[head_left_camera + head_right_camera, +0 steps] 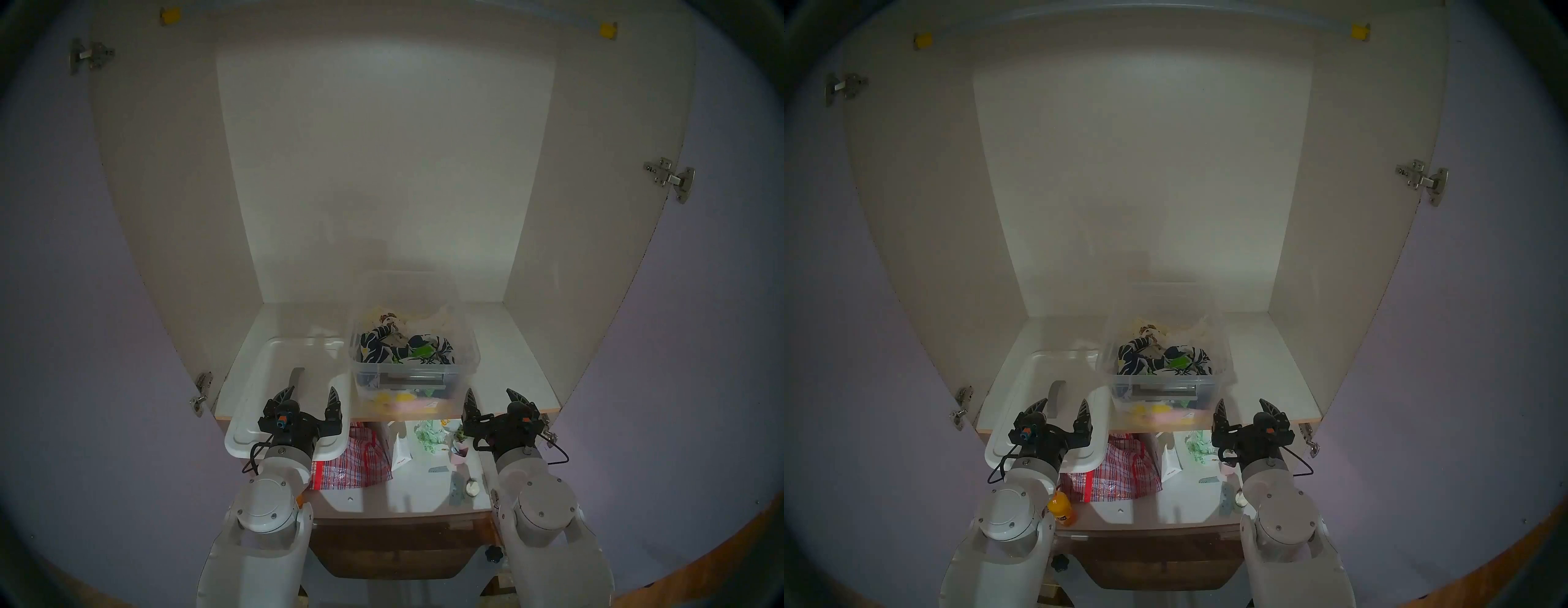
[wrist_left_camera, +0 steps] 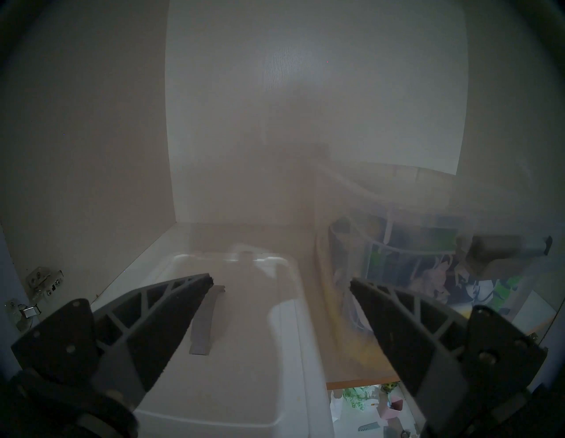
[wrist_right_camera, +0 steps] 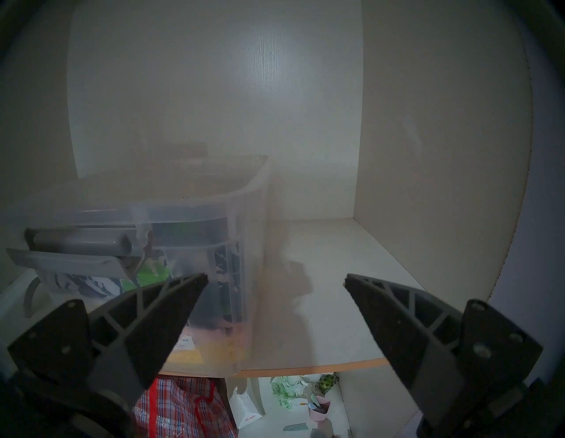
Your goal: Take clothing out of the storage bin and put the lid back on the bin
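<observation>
Hanging spread and empty at the shelf's front edge, the left gripper [image 1: 310, 397] sits over the near end of the lid [image 1: 271, 382], while the right gripper [image 1: 494, 397], equally wide and empty, sits just right of the storage bin [image 1: 469, 346]. The clothing [image 1: 405, 350] lies bunched inside the uncovered bin, apparently atop cream fabric, though haze blurs the wrist views. Good practice: descend over the bin's rim, pinch a raised navy fold only, and lift straight up clear of the walls.
</observation>
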Robot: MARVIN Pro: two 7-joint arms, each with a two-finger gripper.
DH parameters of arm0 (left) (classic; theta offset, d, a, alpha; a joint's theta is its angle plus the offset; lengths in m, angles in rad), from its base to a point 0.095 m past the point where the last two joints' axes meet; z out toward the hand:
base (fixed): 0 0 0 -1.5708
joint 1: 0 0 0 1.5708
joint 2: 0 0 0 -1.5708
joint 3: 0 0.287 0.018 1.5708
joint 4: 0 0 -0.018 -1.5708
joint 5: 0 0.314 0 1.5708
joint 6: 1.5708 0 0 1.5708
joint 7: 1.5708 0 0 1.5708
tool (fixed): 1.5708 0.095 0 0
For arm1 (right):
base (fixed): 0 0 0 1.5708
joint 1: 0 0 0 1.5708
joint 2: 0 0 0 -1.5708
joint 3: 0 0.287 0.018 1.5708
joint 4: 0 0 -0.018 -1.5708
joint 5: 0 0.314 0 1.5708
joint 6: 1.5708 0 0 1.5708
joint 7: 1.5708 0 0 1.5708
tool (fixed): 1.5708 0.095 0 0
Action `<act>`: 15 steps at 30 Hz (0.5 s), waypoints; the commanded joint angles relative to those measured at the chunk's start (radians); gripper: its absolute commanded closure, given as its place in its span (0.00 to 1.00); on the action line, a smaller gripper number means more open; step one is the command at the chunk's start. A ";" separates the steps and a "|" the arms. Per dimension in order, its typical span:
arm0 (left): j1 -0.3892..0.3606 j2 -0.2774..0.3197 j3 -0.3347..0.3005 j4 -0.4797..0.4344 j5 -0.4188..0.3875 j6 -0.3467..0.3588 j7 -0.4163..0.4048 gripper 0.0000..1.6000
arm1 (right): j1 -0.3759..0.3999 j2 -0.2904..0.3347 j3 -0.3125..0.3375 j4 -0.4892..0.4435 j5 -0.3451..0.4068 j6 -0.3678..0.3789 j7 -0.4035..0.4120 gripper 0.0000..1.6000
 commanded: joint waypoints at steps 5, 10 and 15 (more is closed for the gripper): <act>-0.005 0.001 0.002 -0.023 -0.001 -0.002 -0.003 0.00 | 0.006 0.000 0.000 -0.021 0.000 -0.003 0.000 0.00; -0.006 0.001 0.002 -0.022 -0.001 -0.003 -0.002 0.00 | -0.012 0.021 -0.008 -0.084 0.029 0.014 0.051 0.00; -0.006 0.001 0.002 -0.022 -0.001 -0.004 -0.002 0.00 | -0.048 0.003 -0.021 -0.202 0.067 0.075 0.054 0.00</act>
